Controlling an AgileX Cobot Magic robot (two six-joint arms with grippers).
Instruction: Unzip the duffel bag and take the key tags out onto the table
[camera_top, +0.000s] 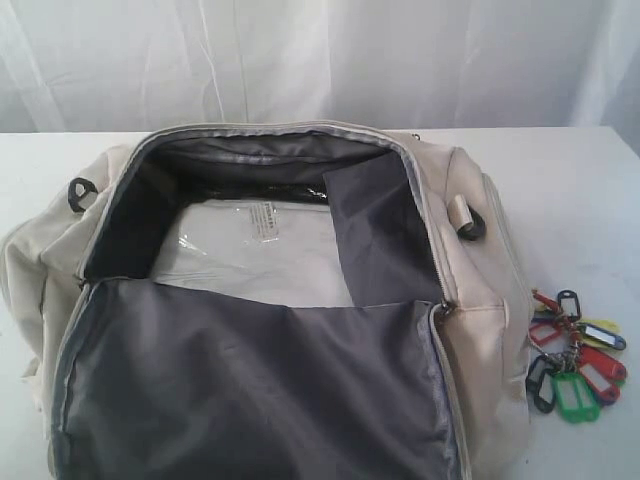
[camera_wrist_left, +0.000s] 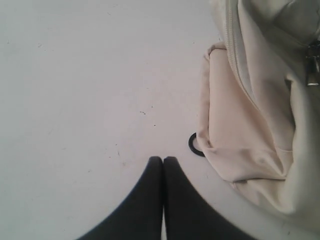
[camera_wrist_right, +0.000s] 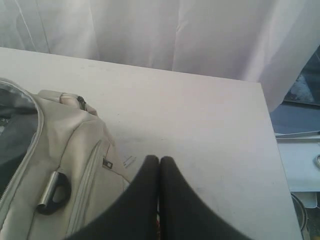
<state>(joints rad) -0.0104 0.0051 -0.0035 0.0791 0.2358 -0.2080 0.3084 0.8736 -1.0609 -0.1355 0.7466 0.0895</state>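
Note:
The duffel bag (camera_top: 480, 330) lies unzipped in the middle of the table (camera_top: 580, 200), its top flap folded forward with the dark grey lining (camera_top: 250, 390) showing. The key tags (camera_top: 575, 365), a bunch in red, blue, green, yellow and black, rest on the table just right of the bag. Neither gripper shows in the exterior view. In the left wrist view my left gripper (camera_wrist_left: 163, 159) is shut and empty over bare table (camera_wrist_left: 75, 75), beside the bag's end (camera_wrist_left: 250, 125). My right gripper (camera_wrist_right: 159, 159) is shut over the table (camera_wrist_right: 200, 115) next to the bag's side (camera_wrist_right: 60, 150).
A clear plastic packet of white stuffing (camera_top: 250, 245) fills the bag's inside. A black ring (camera_wrist_left: 195, 145) on the bag touches the table near my left fingers. A white curtain (camera_top: 320, 60) hangs behind. The table's edge (camera_wrist_right: 272, 165) runs close to my right gripper.

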